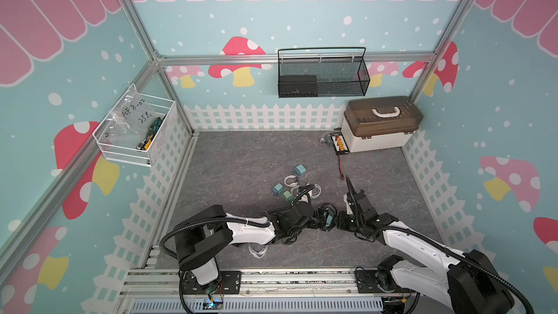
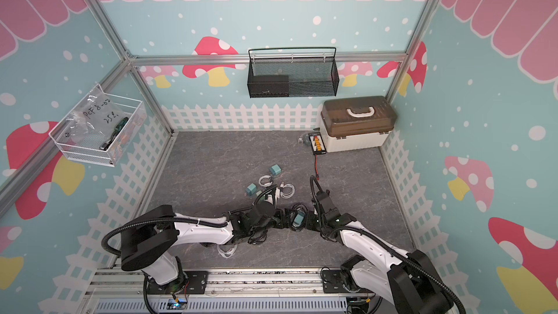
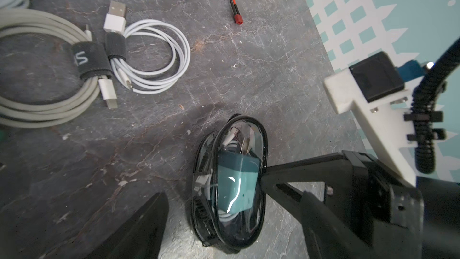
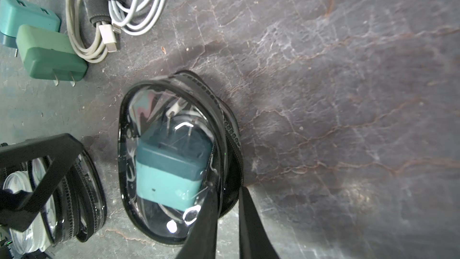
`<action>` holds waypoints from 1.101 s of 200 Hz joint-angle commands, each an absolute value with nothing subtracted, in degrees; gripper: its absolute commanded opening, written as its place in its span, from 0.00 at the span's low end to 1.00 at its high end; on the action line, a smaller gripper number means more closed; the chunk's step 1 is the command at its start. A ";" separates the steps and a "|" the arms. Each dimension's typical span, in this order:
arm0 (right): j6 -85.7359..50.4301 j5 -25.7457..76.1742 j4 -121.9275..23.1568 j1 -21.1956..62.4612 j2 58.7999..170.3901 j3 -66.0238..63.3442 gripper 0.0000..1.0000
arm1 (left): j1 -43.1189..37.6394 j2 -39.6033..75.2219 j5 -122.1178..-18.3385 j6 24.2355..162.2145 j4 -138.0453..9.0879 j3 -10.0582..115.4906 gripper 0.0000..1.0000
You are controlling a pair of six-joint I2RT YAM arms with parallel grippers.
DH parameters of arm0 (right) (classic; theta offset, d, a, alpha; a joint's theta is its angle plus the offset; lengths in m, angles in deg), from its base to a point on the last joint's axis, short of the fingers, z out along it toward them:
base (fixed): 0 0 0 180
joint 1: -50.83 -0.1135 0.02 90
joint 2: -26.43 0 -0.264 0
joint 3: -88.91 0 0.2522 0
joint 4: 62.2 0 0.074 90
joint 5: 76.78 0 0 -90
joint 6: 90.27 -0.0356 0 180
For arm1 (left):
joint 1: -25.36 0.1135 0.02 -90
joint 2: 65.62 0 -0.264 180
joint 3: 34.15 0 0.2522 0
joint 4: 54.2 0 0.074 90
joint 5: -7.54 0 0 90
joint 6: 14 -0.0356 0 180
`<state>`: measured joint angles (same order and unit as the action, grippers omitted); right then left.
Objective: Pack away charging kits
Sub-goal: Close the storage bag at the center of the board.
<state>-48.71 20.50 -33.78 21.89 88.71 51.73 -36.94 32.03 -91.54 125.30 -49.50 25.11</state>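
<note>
One black-rimmed pouch [image 4: 121, 150], a teal charger [image 4: 171, 170] inside, sits near the front edge of the table [image 1: 241, 158]. Your right gripper [image 4: 227, 191] pinches its zip rim, and your left gripper [image 1: 317, 216] stands beside it, jaws spread. Loose chargers [image 1: 299, 170] and cables [image 1: 290, 180] lie beyond.

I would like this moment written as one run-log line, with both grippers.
left gripper: open, astride pouch | right gripper: pinching pouch rim | pouch: holds charger, cable | loose: three chargers

Four cube chargers [image 1: 299, 170], three loose coiled cables [image 1: 290, 180], at least three pouches [image 4: 154, 100], one lidded box [image 1: 377, 140]
</note>
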 commanded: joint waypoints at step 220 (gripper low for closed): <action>-44.66 17.61 -36.32 21.75 91.71 52.48 0.01 | -31.62 45.47 -71.97 128.91 -53.59 34.85 0.77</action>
<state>-45.44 19.30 -36.49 21.84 91.51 51.84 -32.20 43.28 -75.19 127.07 -53.48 34.37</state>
